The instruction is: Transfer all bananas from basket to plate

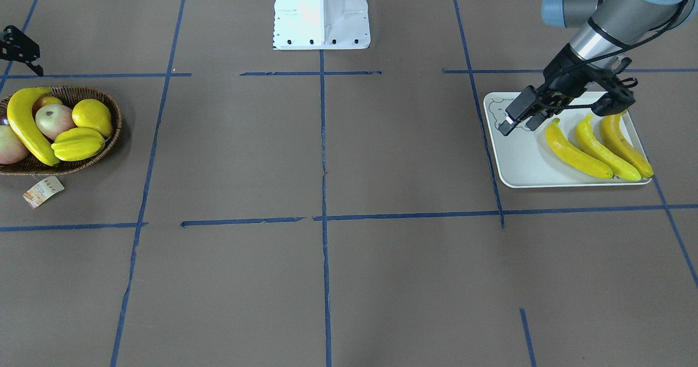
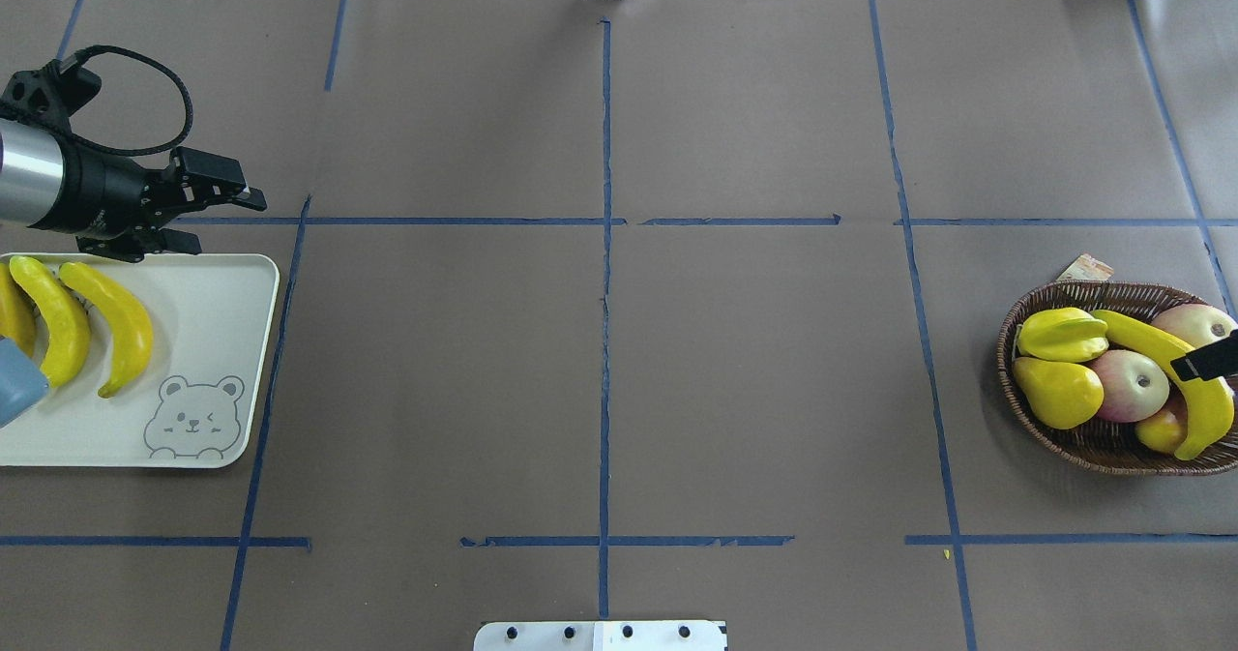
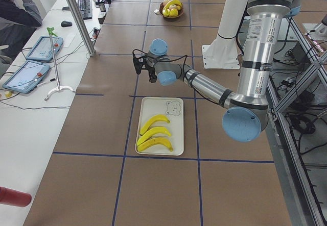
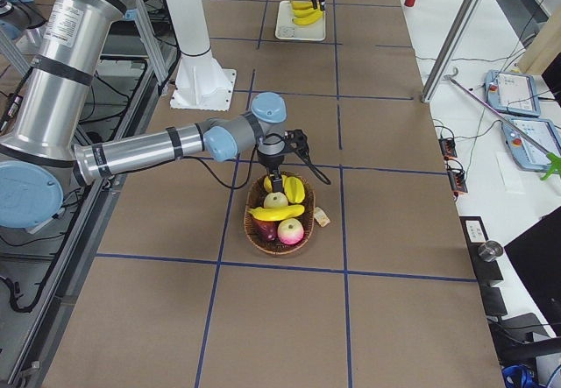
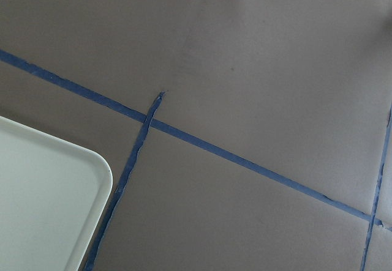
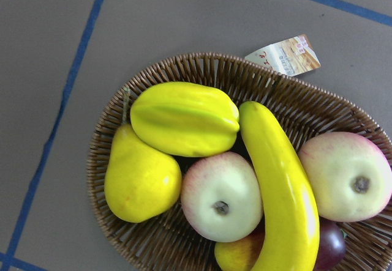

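Observation:
Three yellow bananas lie side by side on the white bear-print plate, which also shows in the overhead view. My left gripper hovers just past the plate's far edge, open and empty; it also shows from overhead. One banana lies across the other fruit in the brown wicker basket, and it fills the right wrist view. My right gripper hangs above that banana. It is open.
The basket also holds a yellow starfruit, a rounded yellow fruit and pale red-green apples. A paper tag lies beside the basket. The robot's white base stands at mid-table. Blue tape lines cross the brown tabletop.

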